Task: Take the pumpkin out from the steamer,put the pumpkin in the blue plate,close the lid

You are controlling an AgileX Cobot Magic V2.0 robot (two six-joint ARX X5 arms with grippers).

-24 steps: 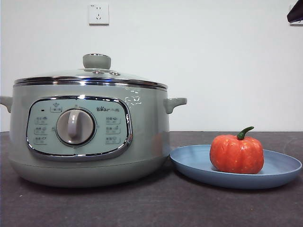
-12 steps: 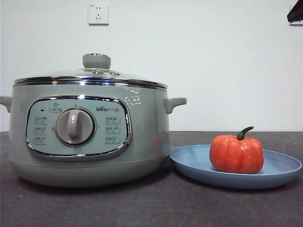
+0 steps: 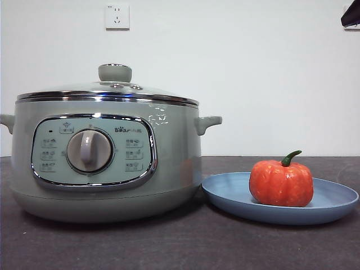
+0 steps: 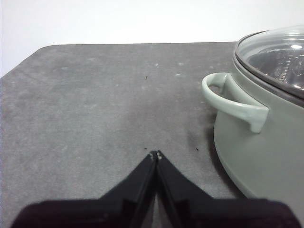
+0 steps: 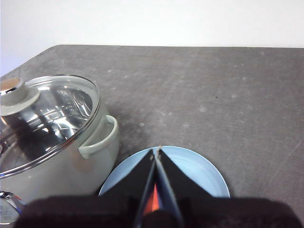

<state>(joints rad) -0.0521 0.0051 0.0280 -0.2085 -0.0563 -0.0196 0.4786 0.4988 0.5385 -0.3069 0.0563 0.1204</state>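
Note:
The orange-red pumpkin (image 3: 281, 182) with a green stem sits upright in the blue plate (image 3: 225, 194), to the right of the sage-green steamer (image 3: 169, 152). The glass lid (image 3: 107, 93) with its green knob (image 3: 115, 72) rests shut on the steamer. My left gripper (image 4: 156, 155) is shut and empty, above the bare table beside the steamer's side handle (image 4: 232, 102). My right gripper (image 5: 156, 152) is shut and empty, high above the blue plate (image 5: 199, 171); a sliver of the pumpkin (image 5: 152, 202) shows between its jaws. The lid (image 5: 52, 118) also shows there.
A dark grey table (image 3: 180, 247) carries everything. A white wall with a socket (image 3: 117, 16) stands behind. A black arm tip (image 3: 351, 16) shows at the top right corner of the front view.

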